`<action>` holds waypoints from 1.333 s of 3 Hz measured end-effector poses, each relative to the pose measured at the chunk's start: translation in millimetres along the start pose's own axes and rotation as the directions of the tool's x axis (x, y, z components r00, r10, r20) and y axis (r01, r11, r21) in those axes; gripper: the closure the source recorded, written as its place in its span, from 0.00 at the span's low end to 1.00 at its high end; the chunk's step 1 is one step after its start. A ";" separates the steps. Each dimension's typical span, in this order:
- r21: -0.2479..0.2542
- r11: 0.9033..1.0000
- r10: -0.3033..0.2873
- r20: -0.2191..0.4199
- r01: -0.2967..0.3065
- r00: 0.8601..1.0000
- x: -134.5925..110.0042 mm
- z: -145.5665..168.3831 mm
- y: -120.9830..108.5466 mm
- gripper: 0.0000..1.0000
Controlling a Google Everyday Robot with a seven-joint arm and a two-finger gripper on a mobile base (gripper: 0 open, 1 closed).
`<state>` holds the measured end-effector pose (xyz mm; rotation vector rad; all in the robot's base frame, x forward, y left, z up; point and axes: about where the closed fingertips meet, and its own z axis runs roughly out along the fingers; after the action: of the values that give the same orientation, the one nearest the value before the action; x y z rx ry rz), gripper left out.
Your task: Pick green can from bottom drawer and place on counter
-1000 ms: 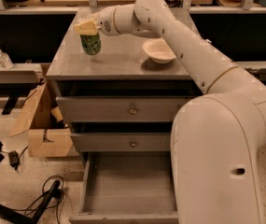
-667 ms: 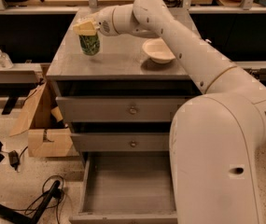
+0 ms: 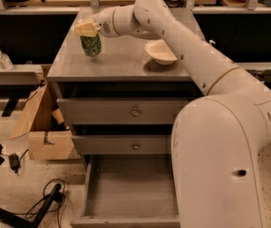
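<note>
The green can (image 3: 91, 45) stands upright on the left side of the grey counter (image 3: 120, 63). My gripper (image 3: 87, 30) is at the can's top, its yellowish fingers (image 3: 85, 29) open around the upper part and hiding the silver lid. My arm reaches in from the right, over the counter. The bottom drawer (image 3: 128, 194) is pulled open below; its flat grey floor holds nothing that I can see. My white base hides the drawer's right part.
A cream bowl (image 3: 160, 52) sits on the counter right of the can, under my arm. Two knobbed drawers (image 3: 135, 112) are shut. A cardboard box (image 3: 44, 127) and cables (image 3: 44, 198) lie on the floor at left. Wooden benches stand behind.
</note>
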<state>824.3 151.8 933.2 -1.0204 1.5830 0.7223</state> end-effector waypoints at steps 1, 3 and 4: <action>-0.005 1.000 0.001 -0.001 -0.001 1.000 0.7 2.8 2.0 0.00; -0.018 0.994 -0.111 -0.035 0.111 0.993 -45.1 -14.2 2.7 0.00; -0.046 0.970 -0.243 -0.085 0.240 0.966 -94.2 -50.4 6.8 0.00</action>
<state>801.8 134.8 1036.4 -1.2623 1.4928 0.5451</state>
